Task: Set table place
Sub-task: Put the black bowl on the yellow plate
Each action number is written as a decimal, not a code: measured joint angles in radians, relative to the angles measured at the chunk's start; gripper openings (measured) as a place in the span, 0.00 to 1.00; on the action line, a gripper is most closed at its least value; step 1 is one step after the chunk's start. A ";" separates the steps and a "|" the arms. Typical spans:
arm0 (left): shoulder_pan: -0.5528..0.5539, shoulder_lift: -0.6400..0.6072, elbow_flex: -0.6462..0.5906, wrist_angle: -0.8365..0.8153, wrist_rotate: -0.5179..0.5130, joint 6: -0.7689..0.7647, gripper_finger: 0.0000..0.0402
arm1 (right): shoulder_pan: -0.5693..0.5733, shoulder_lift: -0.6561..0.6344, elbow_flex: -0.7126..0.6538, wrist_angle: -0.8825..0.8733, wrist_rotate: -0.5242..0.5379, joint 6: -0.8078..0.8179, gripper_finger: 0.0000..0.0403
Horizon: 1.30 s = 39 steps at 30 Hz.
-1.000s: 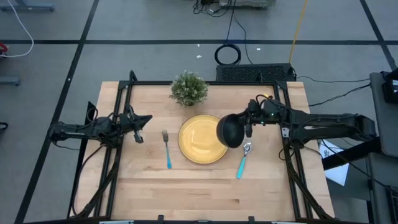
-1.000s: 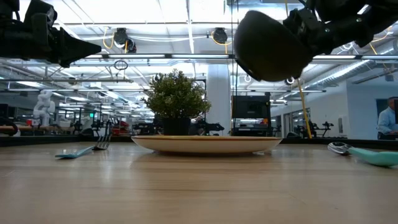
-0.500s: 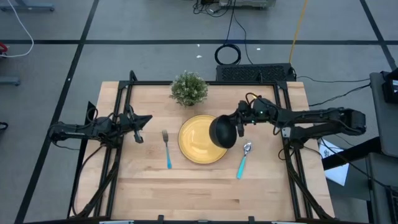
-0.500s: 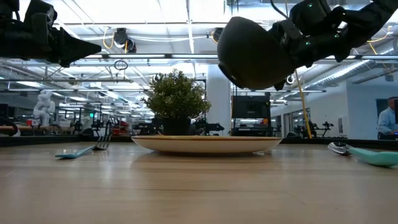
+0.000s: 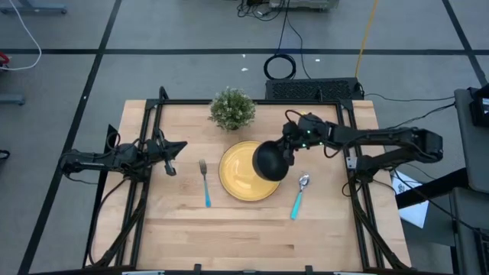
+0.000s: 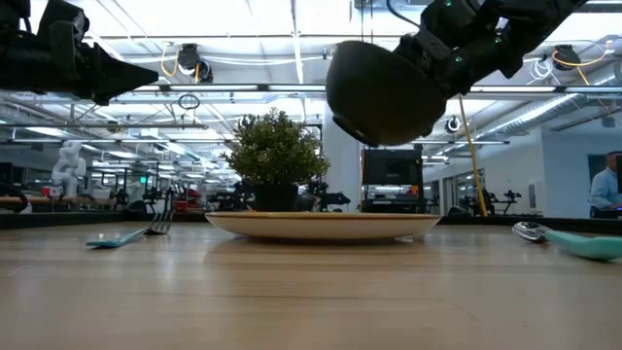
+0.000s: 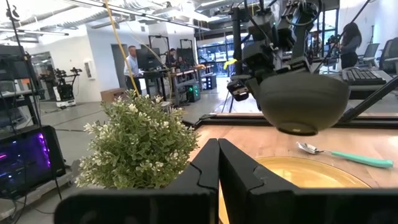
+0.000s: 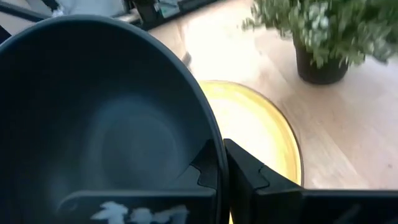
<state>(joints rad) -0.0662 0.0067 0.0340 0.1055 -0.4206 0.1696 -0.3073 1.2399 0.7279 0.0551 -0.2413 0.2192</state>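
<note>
One black bowl (image 5: 272,160) hangs in the air over the right side of my yellow plate (image 5: 238,177), rim pinched by the right end effector (image 5: 290,150). Fork (image 5: 205,182) left of the plate, spoon (image 5: 299,195) right, both on the tabletop (image 5: 229,229). Left end effector (image 5: 170,169) is closed, empty, near the left edge.

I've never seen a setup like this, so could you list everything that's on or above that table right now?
Table: one, light wood, black frame.
Plate: one, yellow, table's middle.
Bowl: one, black, held in the air above the plate's right part.
Fork: one, metal, light-blue handle, left of the plate.
Spoon: one, metal, light-blue handle, right of the plate.
Potted plant: one, green, back edge.
Right gripper: dark, shut on the bowl's rim.
Left gripper: dark, shut, empty, waiting at the left side.
</note>
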 joint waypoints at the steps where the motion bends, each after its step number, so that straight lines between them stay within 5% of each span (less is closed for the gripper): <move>1: 0.000 0.000 0.000 0.000 0.000 0.000 0.02 | 0.000 0.006 0.006 -0.012 0.000 0.000 0.01; 19: 0.000 0.000 0.000 -0.005 0.001 -0.008 0.02 | 0.002 0.237 0.291 -0.372 -0.077 -0.023 0.00; 39: 0.000 0.000 0.000 -0.005 0.005 -0.019 0.02 | 0.044 0.448 0.573 -0.575 -0.074 -0.086 0.00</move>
<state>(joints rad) -0.0658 0.0067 0.0341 0.1008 -0.4156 0.1509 -0.2634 1.6876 1.3006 -0.5203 -0.3157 0.1335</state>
